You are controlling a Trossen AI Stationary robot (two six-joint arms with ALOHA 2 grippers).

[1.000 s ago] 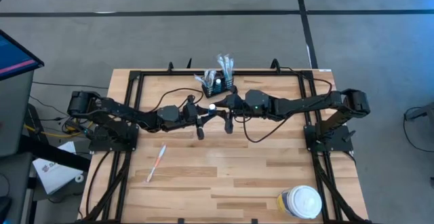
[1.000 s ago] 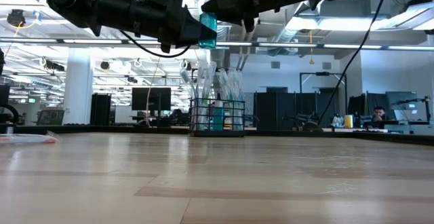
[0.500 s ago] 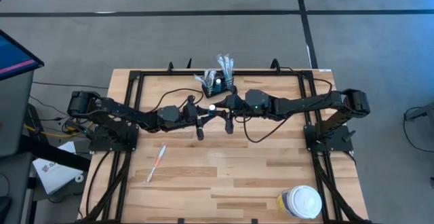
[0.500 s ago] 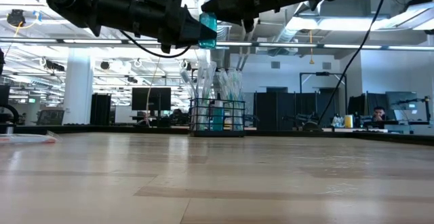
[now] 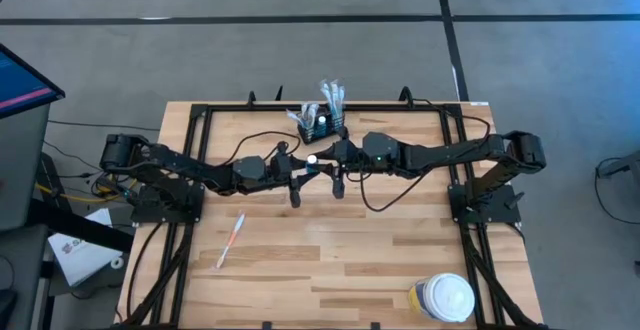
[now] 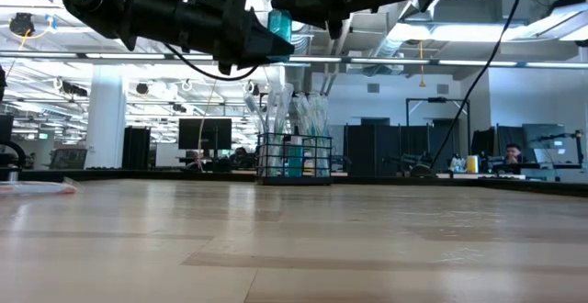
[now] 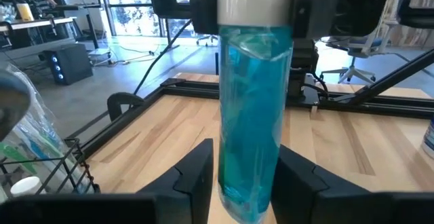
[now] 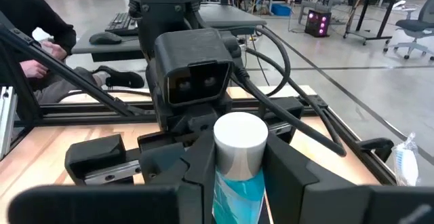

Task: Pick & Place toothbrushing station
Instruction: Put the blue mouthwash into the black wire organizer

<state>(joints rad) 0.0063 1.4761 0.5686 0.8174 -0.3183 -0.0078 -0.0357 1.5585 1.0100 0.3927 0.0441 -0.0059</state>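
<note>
Handover mid-air: right gripper has fingers clamped on blue bottle [image 7: 249, 108], left gripper is opening to let go (nowhere near toothbrushing station [image 5: 317, 122] yet).

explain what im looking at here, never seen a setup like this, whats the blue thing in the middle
These are four cameras on one robot: two dark arms at a wooden table. One camera looks straight down, one sits at table height, and one rides on each wrist.

The blue thing is a small bottle of blue liquid with a white cap, held up in the air between both arms. The left gripper has its fingers on either side of the bottle's lower end; the right gripper has its fingers around the cap end, so it looks like a handover.

On the table: a black wire caddy with wrapped toothbrushes at the far edge, a loose toothbrush on the left, and a white-lidded jar near the front right corner.
</note>
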